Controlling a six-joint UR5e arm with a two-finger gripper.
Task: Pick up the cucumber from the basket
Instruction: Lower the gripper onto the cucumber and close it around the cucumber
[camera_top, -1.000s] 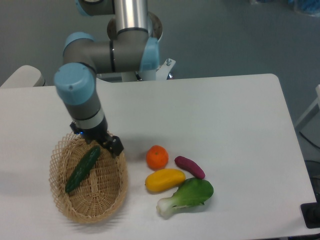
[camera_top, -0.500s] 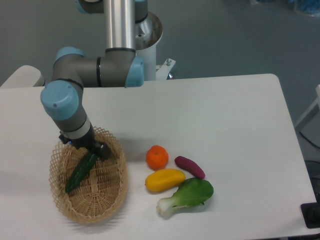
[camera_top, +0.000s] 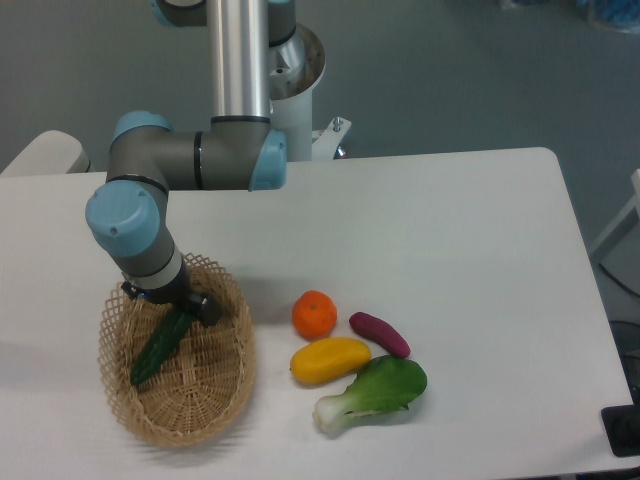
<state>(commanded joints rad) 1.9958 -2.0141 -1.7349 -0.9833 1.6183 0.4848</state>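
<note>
Where jaws meet basket (camera_top: 205, 400), cucumber (camera_top: 158, 347) upper end beneath.

The gripper (camera_top: 183, 309) fingers are too dark and small to read; the arm hides the cucumber's (camera_top: 160, 346) upper end and the basket's (camera_top: 222, 400) far rim.

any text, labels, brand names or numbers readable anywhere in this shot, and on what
None: no readable word, number or sign shows in this view.
Robot arm: grey and blue, no legible marking.
Basket, cucumber, orange, yellow fruit, purple piece, bok choy: all unlabelled.
Table: plain white.
</note>
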